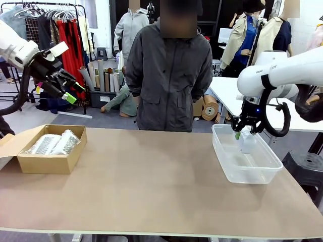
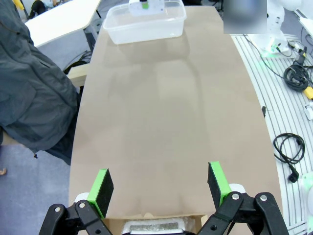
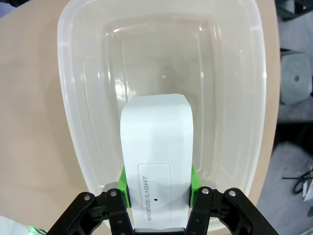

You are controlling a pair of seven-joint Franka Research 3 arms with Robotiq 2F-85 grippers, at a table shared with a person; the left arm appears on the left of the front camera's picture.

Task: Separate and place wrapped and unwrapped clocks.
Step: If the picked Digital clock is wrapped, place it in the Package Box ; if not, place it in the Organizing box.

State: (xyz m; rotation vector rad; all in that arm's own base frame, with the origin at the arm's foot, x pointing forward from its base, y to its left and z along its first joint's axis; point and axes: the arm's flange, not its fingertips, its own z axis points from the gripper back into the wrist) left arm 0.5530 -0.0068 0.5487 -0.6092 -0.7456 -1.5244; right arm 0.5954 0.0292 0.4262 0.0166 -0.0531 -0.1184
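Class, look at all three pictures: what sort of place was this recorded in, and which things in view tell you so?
Probably a robot lab or workshop sharing space with clothing storage. A clothes rack stands behind the table, rolls of material lean nearby, cables lie on the floor, and a robot tool holds a white clock over a plastic tub.

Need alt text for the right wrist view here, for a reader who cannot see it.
The right gripper holds a bare white clock, its green pads clamped on both sides, above a clear plastic tub with nothing else inside. A panel on the clock reads SNOOZE/LIGHT, and the tub sits on a brown table.
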